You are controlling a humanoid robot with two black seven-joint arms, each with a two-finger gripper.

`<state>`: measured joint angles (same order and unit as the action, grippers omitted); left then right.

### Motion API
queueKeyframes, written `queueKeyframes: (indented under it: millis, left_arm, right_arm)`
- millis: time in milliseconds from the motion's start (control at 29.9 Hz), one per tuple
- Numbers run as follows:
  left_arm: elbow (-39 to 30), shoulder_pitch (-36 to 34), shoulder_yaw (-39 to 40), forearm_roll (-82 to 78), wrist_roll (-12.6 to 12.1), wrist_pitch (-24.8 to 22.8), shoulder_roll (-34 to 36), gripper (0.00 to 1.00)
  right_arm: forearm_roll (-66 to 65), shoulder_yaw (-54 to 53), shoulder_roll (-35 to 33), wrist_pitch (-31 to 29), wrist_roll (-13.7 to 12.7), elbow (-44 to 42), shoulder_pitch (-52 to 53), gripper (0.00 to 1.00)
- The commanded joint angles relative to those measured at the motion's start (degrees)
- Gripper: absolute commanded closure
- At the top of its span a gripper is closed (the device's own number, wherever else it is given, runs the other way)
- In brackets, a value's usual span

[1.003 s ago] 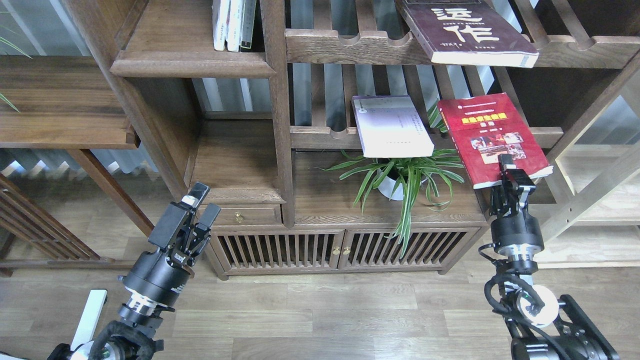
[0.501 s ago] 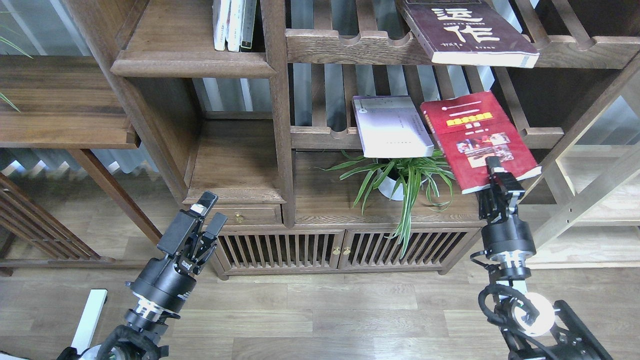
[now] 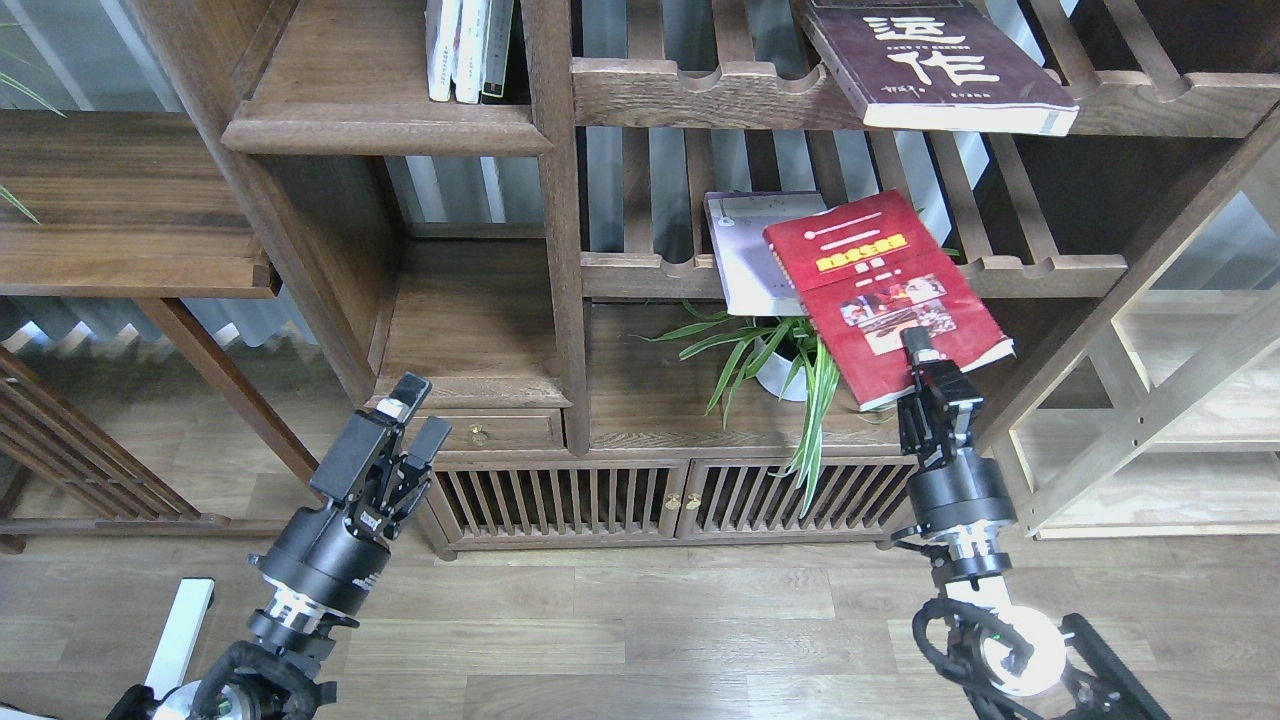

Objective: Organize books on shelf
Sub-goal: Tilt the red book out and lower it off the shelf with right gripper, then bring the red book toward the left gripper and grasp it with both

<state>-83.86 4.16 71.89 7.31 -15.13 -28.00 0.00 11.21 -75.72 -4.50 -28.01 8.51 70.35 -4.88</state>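
Red book (image 3: 880, 290) w/ the yellow title + photo is clamped at its near bottom edge by the right gripper (image 3: 925, 362), tilted, and its top-left corner overlaps the pale lavender-white book (image 3: 745, 255), which lies on the slatted rack (image 3: 1040, 270) w/ its near end sticking out over the front rail. Spider plant in a white pot (image 3: 790, 365) sits on the cabinet top right under both. Dark maroon book (image 3: 925, 62) w/ big white chars lies flat on the upper slatted rack, its corner poking past the rail. Solid shelf (image 3: 385, 125) up left has a few white-spined books (image 3: 465, 50) standing upright by the post. Left gripper (image 3: 412, 412) hangs low in front of the little drawer, fingers apart, holding nothing
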Motion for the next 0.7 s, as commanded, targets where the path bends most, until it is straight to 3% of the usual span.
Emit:
queueKeyframes:
  millis: [0,234,669]
  left_arm:
    - [0.0,-1.1,0.0,0.0,-0.2,0.0,0.0,0.01]
    - [1.2,-2.4,-0.9,0.1,-0.1,0.0,0.0,0.01]
    - [3.5,-2.8,-3.9,-0.3,-0.2,0.0,0.0,0.01]
  right_arm:
    - [-1.4,2.1,1.1,0.0,-0.1,0.2,-1.4,0.97]
    - [-5.9,3.4,4.5,0.0,-0.1,1.1,-2.4,0.97]
    - [-9.4,6.0,4.5,0.0,-0.1,1.8,-1.9,0.97]
